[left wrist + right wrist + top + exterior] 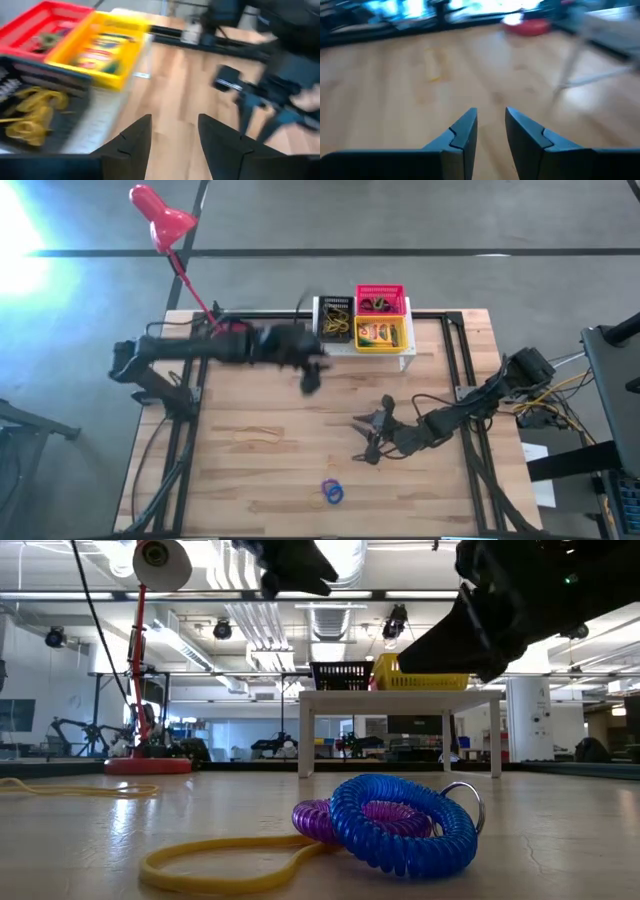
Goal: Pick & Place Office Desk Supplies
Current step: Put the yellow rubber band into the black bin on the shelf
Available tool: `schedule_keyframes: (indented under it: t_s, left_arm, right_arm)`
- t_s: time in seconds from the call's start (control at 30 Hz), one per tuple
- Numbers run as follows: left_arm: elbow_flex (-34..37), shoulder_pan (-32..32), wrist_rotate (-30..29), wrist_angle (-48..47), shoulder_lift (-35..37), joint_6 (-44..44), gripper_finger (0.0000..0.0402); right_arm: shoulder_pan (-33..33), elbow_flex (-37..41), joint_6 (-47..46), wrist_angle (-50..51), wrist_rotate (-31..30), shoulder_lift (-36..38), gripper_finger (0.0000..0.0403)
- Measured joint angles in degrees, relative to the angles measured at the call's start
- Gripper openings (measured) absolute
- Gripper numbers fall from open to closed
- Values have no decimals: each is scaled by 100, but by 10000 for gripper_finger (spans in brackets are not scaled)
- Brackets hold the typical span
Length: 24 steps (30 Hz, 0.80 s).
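Note:
A blue coil ring [400, 825] and a purple ring [318, 818] lie together on the wooden table near its front edge [332, 492], with a yellow rubber band [225, 865] beside them. Another yellow rubber band [258, 435] lies flat at mid-table. A crayon box [380, 335] sits in the yellow basket [102, 50] on the white stand. My left gripper [172, 117] hovers open in front of the stand [310, 378]. My right gripper [491, 111] stands open above the table right of centre [366, 436], with nothing between its fingers.
The white stand [408, 360] at the far edge carries a black basket [335, 320] with yellow bands, a red basket [380, 300] and the yellow one. A red desk lamp [160, 220] rises from the far left. Bare wood lies at the table's near left.

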State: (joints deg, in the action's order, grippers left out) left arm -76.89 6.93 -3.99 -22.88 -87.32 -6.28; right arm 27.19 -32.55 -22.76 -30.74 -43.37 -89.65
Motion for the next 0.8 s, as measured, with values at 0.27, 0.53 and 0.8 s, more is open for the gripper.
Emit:
schedule_keyframes:
  t_s: [0.27,0.53,0.8]
  left_arm:
    - [2745,-2280,-1755,3047,505,36,164]
    - [4427,-3196,-3145,5831,69,-984,164]
    - [4569,-2980,-3291,5950,91,-1193,164]
  right_arm:
    - [-513,-228,706,8,3498,-373,149]
    - [-976,-1322,2504,57,4739,-1792,182]
    - [-1372,-2626,3109,1927,6268,-2572,155]
